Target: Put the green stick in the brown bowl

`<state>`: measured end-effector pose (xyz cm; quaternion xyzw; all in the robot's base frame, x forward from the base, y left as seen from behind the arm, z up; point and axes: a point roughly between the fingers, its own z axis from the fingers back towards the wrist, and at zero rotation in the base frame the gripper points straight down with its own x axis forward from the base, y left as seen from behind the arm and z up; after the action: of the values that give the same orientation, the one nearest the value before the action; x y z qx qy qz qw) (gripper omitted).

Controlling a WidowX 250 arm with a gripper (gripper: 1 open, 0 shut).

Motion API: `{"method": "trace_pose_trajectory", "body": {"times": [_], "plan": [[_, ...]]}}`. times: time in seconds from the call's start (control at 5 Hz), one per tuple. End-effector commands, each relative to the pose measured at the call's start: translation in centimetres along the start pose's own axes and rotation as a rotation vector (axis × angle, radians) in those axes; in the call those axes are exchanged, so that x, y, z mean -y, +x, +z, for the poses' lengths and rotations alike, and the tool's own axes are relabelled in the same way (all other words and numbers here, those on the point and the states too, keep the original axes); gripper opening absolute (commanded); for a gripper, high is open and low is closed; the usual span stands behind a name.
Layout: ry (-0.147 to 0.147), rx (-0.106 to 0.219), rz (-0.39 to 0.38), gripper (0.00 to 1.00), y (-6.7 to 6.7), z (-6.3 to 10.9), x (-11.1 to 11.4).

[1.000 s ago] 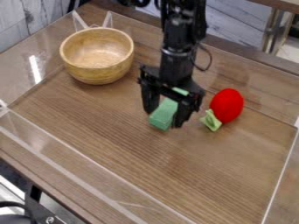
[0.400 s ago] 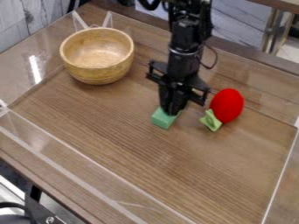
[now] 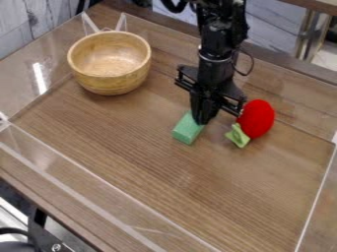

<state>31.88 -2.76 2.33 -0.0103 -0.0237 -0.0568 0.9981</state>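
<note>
1. Gripper (image 3: 208, 115) points straight down over the far end of the green stick (image 3: 190, 129), mid-bench.
2. Jaws look nearly together around the stick's upper end; can't tell whether they actually grip it.
3. Stick's near end rests on the wooden bench (image 3: 145, 177).
4. Brown bowl (image 3: 110, 61) sits well apart, back-left.
5. Red round toy (image 3: 255, 116) w/ green stub lies just right of the gripper.
</note>
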Motion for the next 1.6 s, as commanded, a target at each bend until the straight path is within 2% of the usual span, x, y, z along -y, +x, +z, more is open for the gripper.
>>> {"method": "trace_pose_trajectory", "body": {"times": [0.0, 0.2, 0.4, 0.8, 1.2, 1.4], "plan": [[-0.022, -0.027, -0.001, 0.0, -1.6, -1.5, 1.0], [-0.033, -0.027, 0.027, 0.0, -2.1, -0.5, 0.3], [-0.04, -0.041, 0.052, 0.0, -2.6, 1.1, -0.5], [-0.044, -0.039, 0.018, 0.0, -3.5, 1.9, -1.7], [-0.043, -0.02, 0.047, 0.0, -3.1, 2.8, -2.3], [-0.044, -0.011, 0.027, 0.0, -2.7, 4.4, -2.6]]}}
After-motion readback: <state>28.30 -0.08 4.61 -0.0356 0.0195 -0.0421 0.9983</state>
